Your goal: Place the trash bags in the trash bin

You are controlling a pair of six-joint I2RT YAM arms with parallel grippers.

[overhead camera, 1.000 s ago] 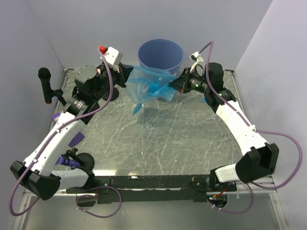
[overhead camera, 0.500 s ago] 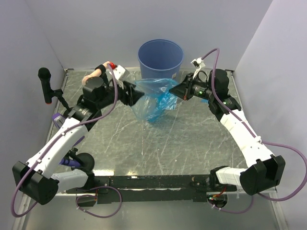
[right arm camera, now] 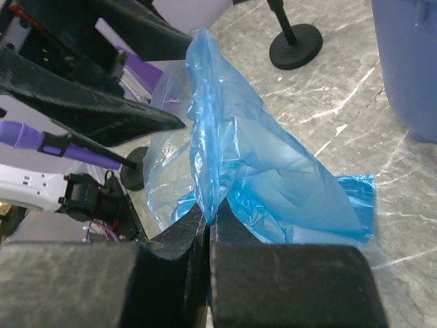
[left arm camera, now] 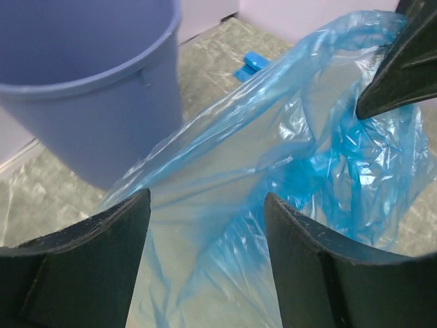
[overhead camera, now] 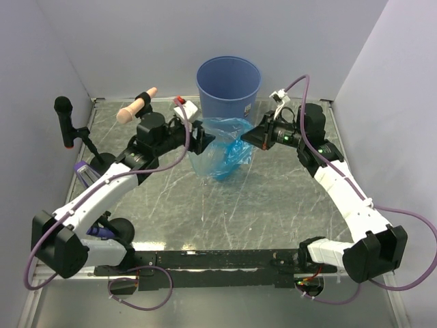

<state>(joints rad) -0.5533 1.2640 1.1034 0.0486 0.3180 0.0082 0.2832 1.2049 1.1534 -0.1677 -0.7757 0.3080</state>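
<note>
A thin translucent blue trash bag (overhead camera: pixel 220 147) hangs above the table, just in front of the trash bin (overhead camera: pixel 229 80), a round blue bucket at the back. My right gripper (overhead camera: pixel 251 134) is shut on the bag's upper edge, and the film is pinched between its fingertips (right arm camera: pixel 212 213). My left gripper (overhead camera: pixel 204 137) stands open right at the bag's left side, its jaws wide apart with the film (left arm camera: pixel 307 171) beyond them. The bin's wall (left arm camera: pixel 89 82) is close on the left in that view. A small blue packet (left arm camera: pixel 249 66) lies on the table behind the bag.
A black microphone-like stand (overhead camera: pixel 65 120) is at the far left. A peach-coloured handle (overhead camera: pixel 136 107) sticks out near the left arm. A black round base (overhead camera: pixel 120 229) sits by the left arm's base. Grey walls close in the table on three sides.
My left gripper has opened and let go of the bag, and swung right toward it. The bag has dropped lower and now hangs from the right gripper alone.
</note>
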